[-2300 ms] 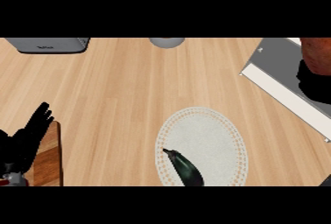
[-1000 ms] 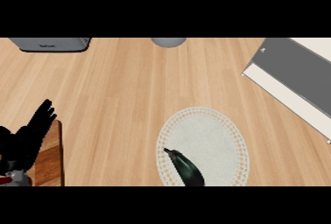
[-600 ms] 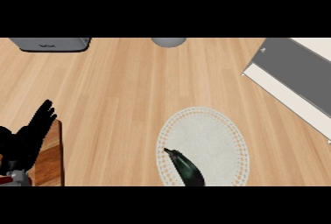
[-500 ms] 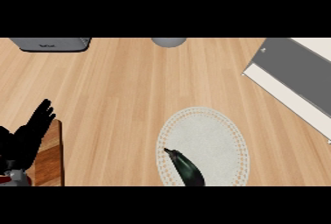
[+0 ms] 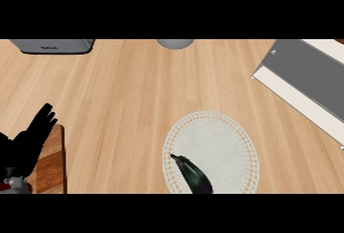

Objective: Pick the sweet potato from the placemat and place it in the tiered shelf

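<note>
Head view: dark elongated vegetable (image 5: 191, 175), not the sweet potato to pick, lies on the oval placemat (image 5: 222, 141) at its near-left rim, untouched. Left hand (image 5: 30, 141) rests at the left edge, fingers straight and spread, holding nothing, over a wooden board (image 5: 52, 164). Right hand out of sight. Tiered shelf (image 5: 306, 79) sits far right, well apart, and the sweet potato has already been carried to it.

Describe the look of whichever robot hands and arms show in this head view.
Only the left hand shows, at the view's left edge: matte black all over, with slim, tapering fingers. A small grey piece with a red spot sits below it at the lower edge. No forearm, cable or marking is visible. The right hand is out of view.
</note>
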Controlling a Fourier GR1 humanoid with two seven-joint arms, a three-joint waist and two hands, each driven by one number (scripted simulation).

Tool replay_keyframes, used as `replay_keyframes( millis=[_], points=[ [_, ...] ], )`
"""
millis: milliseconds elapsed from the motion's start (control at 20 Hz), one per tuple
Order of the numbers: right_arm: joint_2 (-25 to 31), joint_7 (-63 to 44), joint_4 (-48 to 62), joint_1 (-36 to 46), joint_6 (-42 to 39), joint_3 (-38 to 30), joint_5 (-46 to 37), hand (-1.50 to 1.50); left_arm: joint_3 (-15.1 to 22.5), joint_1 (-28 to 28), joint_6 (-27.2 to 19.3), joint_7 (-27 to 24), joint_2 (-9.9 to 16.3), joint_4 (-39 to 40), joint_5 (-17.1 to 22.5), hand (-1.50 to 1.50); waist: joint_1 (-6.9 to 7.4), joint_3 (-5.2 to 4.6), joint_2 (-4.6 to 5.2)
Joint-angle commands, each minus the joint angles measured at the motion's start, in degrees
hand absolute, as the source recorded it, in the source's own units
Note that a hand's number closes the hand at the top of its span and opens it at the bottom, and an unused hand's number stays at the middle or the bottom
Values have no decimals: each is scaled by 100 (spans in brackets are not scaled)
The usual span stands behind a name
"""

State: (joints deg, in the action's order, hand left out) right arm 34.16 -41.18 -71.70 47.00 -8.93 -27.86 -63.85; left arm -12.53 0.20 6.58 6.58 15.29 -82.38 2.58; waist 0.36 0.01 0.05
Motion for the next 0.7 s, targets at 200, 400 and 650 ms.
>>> replay_keyframes(
  millis=[200, 400, 650],
  points=[
    [32, 368, 339, 41, 827, -468, 684, -150, 88, -57, -147, -110, -159, 159, -215, 0, -2, 0, 3],
    [-57, 116, -324, 26, 524, -857, 1337, -150, -28, 88, 54, -19, -26, -17, -35, 0, -58, 0, -33],
    [-152, -305, -1068, 215, 433, -1093, 1905, -150, -49, 151, 44, 92, -8, -140, -46, 0, -53, -1, -41]
  ],
)
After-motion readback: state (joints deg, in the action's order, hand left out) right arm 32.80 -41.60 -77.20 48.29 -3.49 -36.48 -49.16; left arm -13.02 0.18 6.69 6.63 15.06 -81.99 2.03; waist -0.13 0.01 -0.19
